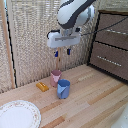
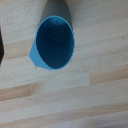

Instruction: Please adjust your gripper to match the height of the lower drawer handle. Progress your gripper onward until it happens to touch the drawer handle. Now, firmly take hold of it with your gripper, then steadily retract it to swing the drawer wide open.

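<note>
Gripper (image 1: 62, 52) of the white Franka arm hangs in open air above the wooden counter (image 1: 95, 100), its two dark fingers (image 1: 56, 53) pointing down and set wide apart with nothing between them. The cabinet stands at the exterior view's right, two dark brown fronts stacked one over the other; the drawer (image 1: 109, 60) to be opened is the lower one, and the lower drawer handle (image 1: 108, 59), a thin silver bar, runs horizontally across its face, well apart from the fingers. That handle lies toward the exterior view's right of the fingers and somewhat lower in the frame, so the coming move looks to be a descent to the bar's height and a long reach across toward the cabinet, probably with the wrist turned so the fingers can straddle the bar's long axis. Directly below the arm sit a blue cup (image 1: 63, 89) and, just beside it, a pink cup (image 1: 55, 76), with a small orange block (image 1: 42, 86) near them and a patterned plate (image 1: 18, 115) at the counter's near edge. The wrist view looks straight down into the blue cup's open mouth (image 2: 55, 44).
</note>
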Tool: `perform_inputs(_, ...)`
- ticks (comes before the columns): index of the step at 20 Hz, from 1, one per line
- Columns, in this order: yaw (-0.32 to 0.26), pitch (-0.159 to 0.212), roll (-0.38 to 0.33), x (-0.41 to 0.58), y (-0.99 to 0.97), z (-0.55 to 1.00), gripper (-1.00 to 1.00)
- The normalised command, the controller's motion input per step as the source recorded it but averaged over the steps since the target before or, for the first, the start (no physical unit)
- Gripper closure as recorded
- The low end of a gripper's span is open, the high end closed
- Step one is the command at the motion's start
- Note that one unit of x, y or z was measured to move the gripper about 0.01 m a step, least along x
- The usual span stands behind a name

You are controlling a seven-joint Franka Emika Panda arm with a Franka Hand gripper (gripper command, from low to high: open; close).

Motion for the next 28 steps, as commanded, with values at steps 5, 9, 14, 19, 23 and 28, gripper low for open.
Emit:
perform_inputs(5,0.206,-0.091,-0.290,-0.073,-0.14,0.02,-1.00)
perform_inputs(9,0.200,-0.121,-0.293,-0.054,-0.15,0.00,-1.00)
perform_inputs(14,0.194,-0.129,-0.297,-0.032,-0.16,0.01,-1.00)
perform_inputs(19,0.116,-0.085,-0.355,0.000,-0.19,0.03,-1.00)
perform_inputs(23,0.072,-0.033,-0.375,0.000,-0.19,0.00,-1.00)
perform_inputs(28,0.050,-0.001,-0.375,-0.005,-0.18,0.00,-1.00)
